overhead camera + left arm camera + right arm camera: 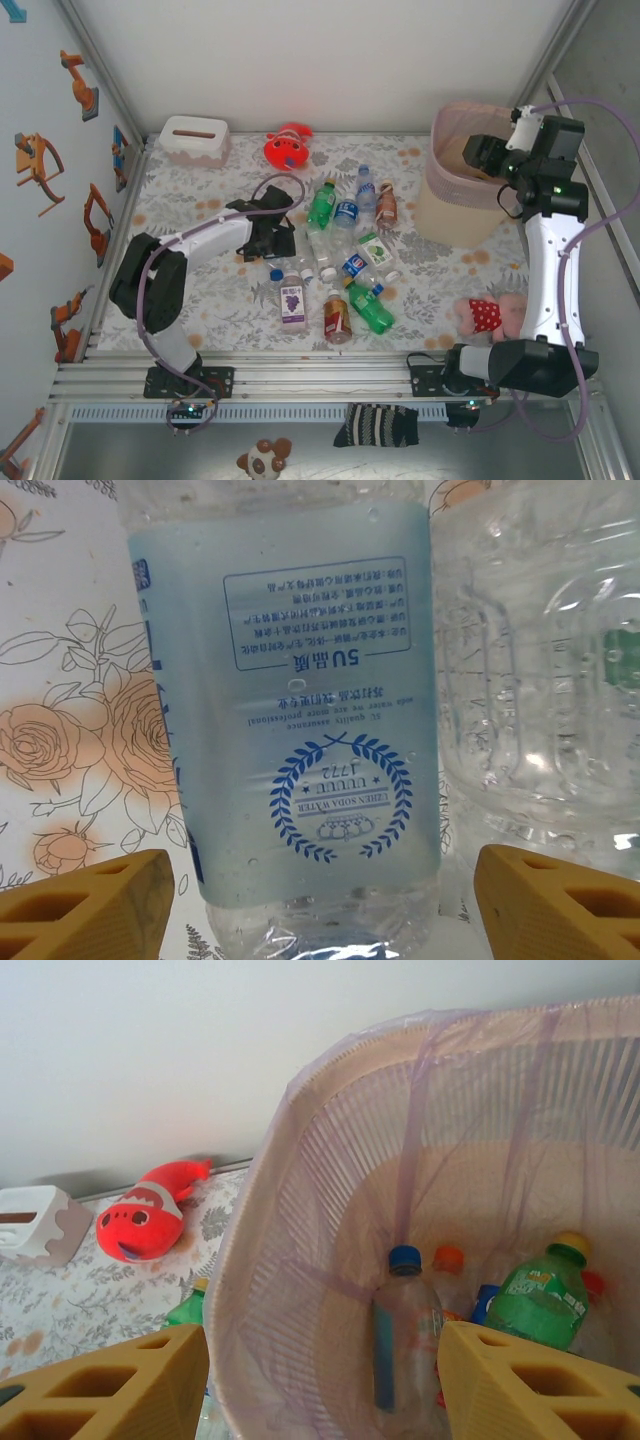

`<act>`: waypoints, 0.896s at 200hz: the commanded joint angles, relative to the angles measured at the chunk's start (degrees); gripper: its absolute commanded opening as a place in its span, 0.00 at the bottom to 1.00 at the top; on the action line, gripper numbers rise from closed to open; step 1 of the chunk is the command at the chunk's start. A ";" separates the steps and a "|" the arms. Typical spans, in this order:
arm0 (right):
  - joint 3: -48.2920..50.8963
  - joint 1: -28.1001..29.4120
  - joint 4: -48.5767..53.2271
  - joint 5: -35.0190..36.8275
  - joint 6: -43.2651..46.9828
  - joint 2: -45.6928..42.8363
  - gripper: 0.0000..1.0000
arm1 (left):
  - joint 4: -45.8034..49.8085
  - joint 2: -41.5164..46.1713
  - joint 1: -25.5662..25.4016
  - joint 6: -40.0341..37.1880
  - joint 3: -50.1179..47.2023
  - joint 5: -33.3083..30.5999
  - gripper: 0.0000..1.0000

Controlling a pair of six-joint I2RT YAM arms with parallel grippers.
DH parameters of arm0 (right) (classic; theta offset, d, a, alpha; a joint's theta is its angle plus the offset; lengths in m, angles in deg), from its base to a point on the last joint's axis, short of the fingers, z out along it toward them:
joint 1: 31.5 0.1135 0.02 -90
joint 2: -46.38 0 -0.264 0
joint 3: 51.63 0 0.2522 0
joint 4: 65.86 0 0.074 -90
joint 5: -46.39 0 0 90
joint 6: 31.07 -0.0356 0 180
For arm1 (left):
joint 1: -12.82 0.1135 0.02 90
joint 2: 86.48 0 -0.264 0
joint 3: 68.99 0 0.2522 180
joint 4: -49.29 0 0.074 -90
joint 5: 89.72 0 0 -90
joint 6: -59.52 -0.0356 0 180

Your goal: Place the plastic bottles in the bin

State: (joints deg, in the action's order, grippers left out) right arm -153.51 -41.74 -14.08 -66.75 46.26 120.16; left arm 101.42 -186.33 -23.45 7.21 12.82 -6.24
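Observation:
Several plastic bottles lie in a loose heap mid-table, among them a green one [321,203], a purple-labelled one [293,297] and a red-labelled one [337,315]. My left gripper [283,240] is at the heap's left edge. In the left wrist view it [325,900] is open around a clear bottle with a pale blue label [300,730], with a small gap at each fingertip. My right gripper [478,155] hangs open and holds nothing over the pale pink bin [445,115]. Below it [323,1380], inside the bin [300,1260], stand a blue-capped clear bottle [405,1340], a green bottle [535,1305] and an orange-capped one [449,1258].
A red plush fish [287,148] and a white tissue box [194,138] sit at the back of the table. A pink plush in red cloth [485,313] lies near the right arm's base. A second clear bottle [540,680] lies right beside the blue-labelled one.

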 commanded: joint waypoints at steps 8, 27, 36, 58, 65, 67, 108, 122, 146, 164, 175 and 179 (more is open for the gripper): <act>0.83 0.56 0.02 -0.66 -0.39 -1.61 0.62 | 0.30 -1.44 0.94 -1.55 1.08 0.33 0.76; 1.11 0.66 -0.11 -0.77 -0.45 -1.51 0.61 | -0.17 -2.01 1.45 -2.08 1.26 0.49 0.74; 1.24 0.78 -0.07 -0.77 -0.44 -1.53 0.61 | -0.38 -2.25 1.61 -2.31 1.18 0.62 0.74; 1.39 1.01 0.01 -0.68 -0.53 -1.64 0.61 | -0.69 -3.12 2.14 -3.30 1.63 0.94 0.72; 1.34 1.06 0.03 -0.68 -0.48 -1.71 0.61 | -0.63 -3.43 2.37 -3.50 1.86 0.98 0.71; 1.35 1.09 0.08 -0.68 -0.51 -1.77 0.61 | -0.59 -3.46 2.42 -3.61 1.90 0.96 0.71; 1.40 1.42 0.21 -0.95 -0.75 -1.87 0.61 | -0.52 -3.72 3.00 -4.56 2.26 0.82 0.64; 1.54 1.83 0.23 -0.75 -0.78 -2.01 0.61 | -0.47 -3.51 3.10 -4.55 2.04 0.54 0.63; 1.39 2.45 0.55 -0.57 -0.64 -2.15 0.61 | -0.42 -2.95 3.06 -4.42 1.60 0.33 0.60; 1.12 2.83 0.74 -0.41 -0.66 -2.28 0.61 | -0.49 -1.98 3.10 -4.54 1.22 0.29 0.58; 0.87 3.10 0.94 -0.35 -0.57 -2.38 0.61 | -0.33 -1.35 3.06 -4.72 1.16 0.00 0.57; 0.77 3.23 0.96 -0.33 -0.60 -2.42 0.61 | -0.23 -0.93 3.05 -4.81 1.12 -0.12 0.57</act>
State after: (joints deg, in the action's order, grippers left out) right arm -152.35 -39.31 -13.78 -66.94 46.24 119.31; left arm 100.24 -189.30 -20.61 3.43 13.54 -5.74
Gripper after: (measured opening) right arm 0.614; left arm 0.576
